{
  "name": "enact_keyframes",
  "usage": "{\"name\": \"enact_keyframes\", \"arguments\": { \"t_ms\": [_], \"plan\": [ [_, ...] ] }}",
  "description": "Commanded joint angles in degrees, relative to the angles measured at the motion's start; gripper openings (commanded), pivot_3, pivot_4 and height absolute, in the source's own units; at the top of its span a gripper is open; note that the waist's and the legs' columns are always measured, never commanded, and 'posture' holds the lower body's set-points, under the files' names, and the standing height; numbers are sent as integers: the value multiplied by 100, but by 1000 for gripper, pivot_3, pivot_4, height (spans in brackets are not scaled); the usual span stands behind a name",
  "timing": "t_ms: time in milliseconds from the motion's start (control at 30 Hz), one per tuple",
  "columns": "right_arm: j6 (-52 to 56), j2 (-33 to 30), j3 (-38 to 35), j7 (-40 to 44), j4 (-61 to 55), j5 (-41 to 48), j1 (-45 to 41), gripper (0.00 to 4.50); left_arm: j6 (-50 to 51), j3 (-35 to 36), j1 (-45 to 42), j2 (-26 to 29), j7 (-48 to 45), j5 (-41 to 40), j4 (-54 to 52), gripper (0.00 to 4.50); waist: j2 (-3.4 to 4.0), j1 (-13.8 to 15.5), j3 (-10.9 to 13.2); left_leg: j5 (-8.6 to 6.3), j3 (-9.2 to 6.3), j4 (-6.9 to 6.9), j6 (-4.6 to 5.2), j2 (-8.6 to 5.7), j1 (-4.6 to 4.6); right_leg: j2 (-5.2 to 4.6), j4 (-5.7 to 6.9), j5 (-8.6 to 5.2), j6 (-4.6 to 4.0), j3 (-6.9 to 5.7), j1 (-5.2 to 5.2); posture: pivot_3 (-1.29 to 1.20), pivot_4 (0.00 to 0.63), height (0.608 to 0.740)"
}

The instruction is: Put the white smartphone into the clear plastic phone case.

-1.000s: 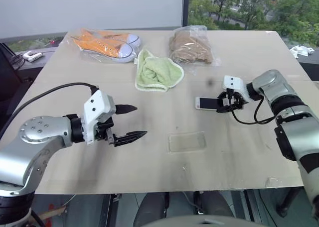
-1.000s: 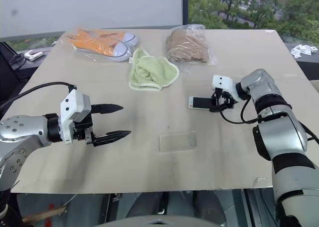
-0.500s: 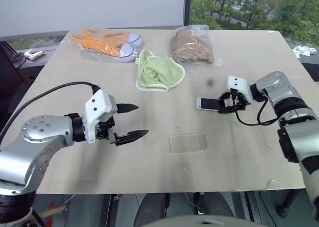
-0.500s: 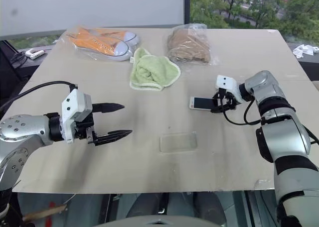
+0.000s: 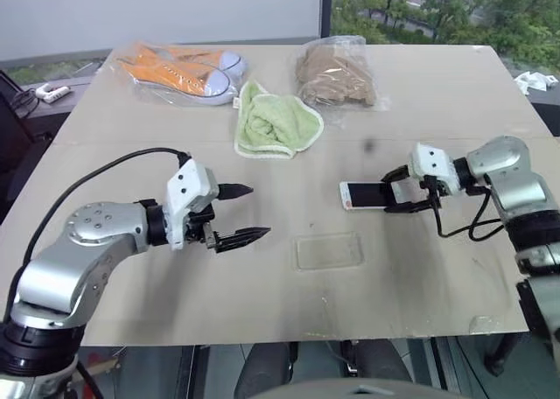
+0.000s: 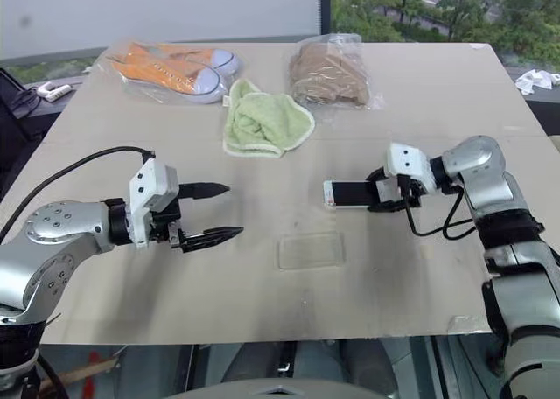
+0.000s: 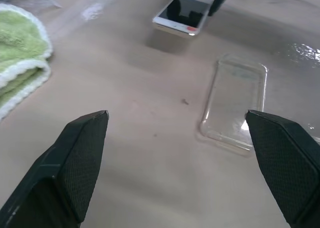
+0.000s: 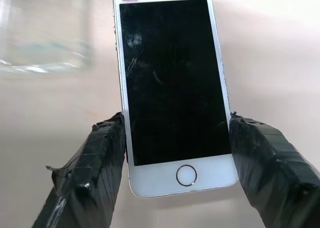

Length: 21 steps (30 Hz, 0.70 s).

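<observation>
1. While the right gripper (image 6: 391, 193) clamps the white smartphone (image 6: 346, 192) by its long edges, near the home-button end, the phone is held screen-up and roughly level just above the table (image 6: 420, 268), apparently casting a shadow below it in the left wrist view.
2. Clear plastic phone case (image 6: 310, 250): lies flat and empty on the table, at about 7 o'clock from the phone, near it but apart; only its glinting rim marks it out.
3. Left gripper (image 6: 211, 212): fingers spread wide, holding nothing, hovering above the table at 9 o'clock from the case and pointing towards it.
4. Background items, all at the far side of the table: green towel (image 6: 262, 122) at 12 o'clock from the case, bagged brown item (image 6: 331, 72) at 12 o'clock, bagged orange shoes (image 6: 171, 67) at 11 o'clock.
5. Step in hand, as judged: the phone is picked up and in transfer; insertion has not begun.
6. Next move, as judged: carry the phone over the case, match its long axis and corners to the shell, then lower and press it in. The free left gripper may need to steady the light case, which could slide or tip under pressure.
</observation>
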Motion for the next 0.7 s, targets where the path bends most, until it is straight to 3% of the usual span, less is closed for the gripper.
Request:
{"name": "enact_keyframes", "arguments": {
  "t_ms": [33, 300, 700],
  "plan": [
    [1084, -435, -115, -157, -2173, 371, 682, 2779, -177, -154, -102, -24, -85, 145, 46, 4500, 0, 69, 0, 0, -1, 0, 0, 0, -1, 0, 2, 0, 0, 0, -1, 0, 150, 740],
    [2464, -758, 203, -1224, -3958, -18, 1357, 2779, -426, -940, -502, -355, -60, 694, 236, 4500, -6, 101, -4, 0, -1, 7, 1, -2, 3, -1, 10, 0, 0, -1, 5, 0, 150, 740],
    [3160, -986, 892, -1723, -4540, -137, 1441, 2779, -1171, -2197, -1681, -1498, 77, 1904, 1374, 4500, -11, 115, -7, 1, -2, 21, 2, -5, -5, 3, 12, 0, 1, -9, 4, 0, 150, 740]
  ]
}}
